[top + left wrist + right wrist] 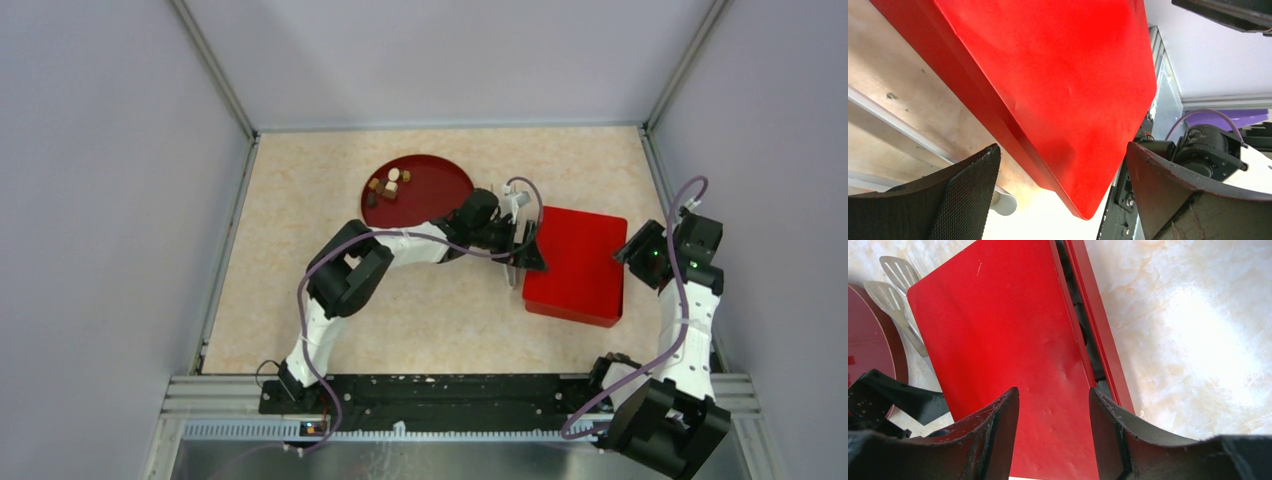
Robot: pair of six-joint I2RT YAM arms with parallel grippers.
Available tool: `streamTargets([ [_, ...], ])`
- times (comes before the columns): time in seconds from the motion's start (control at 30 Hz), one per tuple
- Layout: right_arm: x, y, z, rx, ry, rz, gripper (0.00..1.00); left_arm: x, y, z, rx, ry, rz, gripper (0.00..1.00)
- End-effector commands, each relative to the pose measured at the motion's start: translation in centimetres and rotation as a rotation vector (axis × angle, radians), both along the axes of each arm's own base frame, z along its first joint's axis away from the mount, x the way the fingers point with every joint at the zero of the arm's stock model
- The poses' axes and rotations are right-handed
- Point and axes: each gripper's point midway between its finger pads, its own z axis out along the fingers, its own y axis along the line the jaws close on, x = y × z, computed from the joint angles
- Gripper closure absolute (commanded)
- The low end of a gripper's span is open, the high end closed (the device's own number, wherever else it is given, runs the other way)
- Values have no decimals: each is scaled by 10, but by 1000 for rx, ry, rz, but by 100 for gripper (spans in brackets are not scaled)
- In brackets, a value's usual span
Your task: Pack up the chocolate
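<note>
Red box (575, 262) blocks table (290, 200) centre-right; left fingers (968, 190) at its L edge, right fingers (998, 425) at R. Left arm (400, 245) bars gap betw. plate (455, 175) & box. Near-centre, L side open.

I work in a robotics lab test cell, not a home or a shop: plain grey panel walls (100, 200) held in bare aluminium posts (213, 70) box in a marble-patterned tabletop (440, 320) on three sides. My left arm (345, 275) and right arm (690, 330) are bolted to a black base plate (440, 392) on an aluminium rail (215, 400) at the near edge. Purple cables (302, 295) loop loose along them.
</note>
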Motion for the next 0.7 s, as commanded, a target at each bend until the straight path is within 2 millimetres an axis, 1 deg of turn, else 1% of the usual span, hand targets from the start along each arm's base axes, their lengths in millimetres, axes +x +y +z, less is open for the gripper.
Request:
streamTargets([
  [0.0,12,-11,30,-44,-90,-30,47,9,-3,51,-10,-137,16,1],
  [0.1,13,-11,31,-44,-97,-31,47,7,-2,51,11,-152,15,2],
  [0.33,12,-9,28,-38,-98,-22,47,2,-6,39,123,-197,25,1],
  [0.5,12,-8,27,-40,-99,-19,47,-1,-11,37,156,-222,12,2],
  [0.67,11,-8,25,-39,-95,-20,47,-5,-17,42,181,-252,10,2],
])
